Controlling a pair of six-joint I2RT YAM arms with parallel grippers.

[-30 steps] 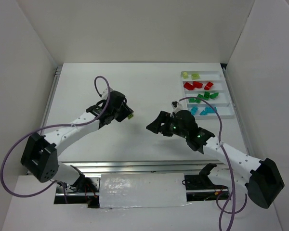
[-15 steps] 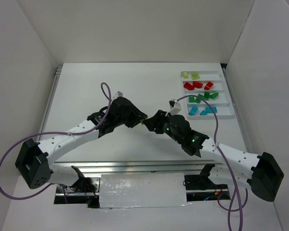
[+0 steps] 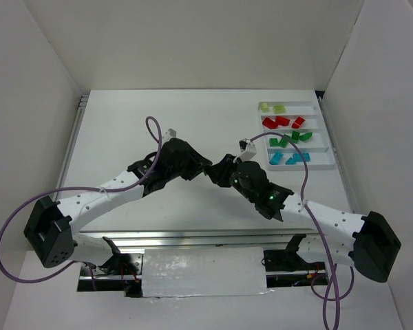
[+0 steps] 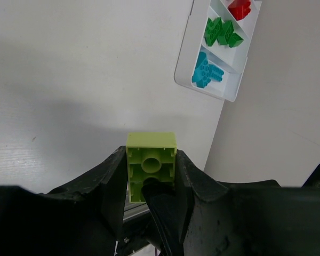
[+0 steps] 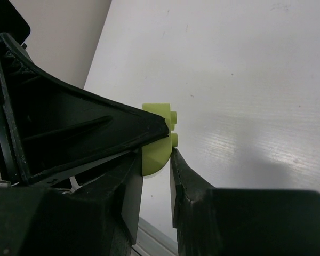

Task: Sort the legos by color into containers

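One pale yellow-green lego (image 4: 151, 162) is pinched between the left jaws, which are closed hard against its two sides, with its hollow underside turned back toward the wrist. The right jaws meet it from the opposite side and are closed on its rounded end, so both pairs grip the same brick above the tabletop (image 3: 144, 117). The white tray (image 3: 310, 108) lies well apart, ahead and right of the left jaws. Its containers hold yellow-green bricks (image 3: 272, 108), red bricks (image 3: 283, 122), green bricks (image 3: 290, 139) and cyan bricks (image 3: 289, 158), one colour each.

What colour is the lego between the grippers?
The lego is pale yellow-green, clearest in the left wrist view.
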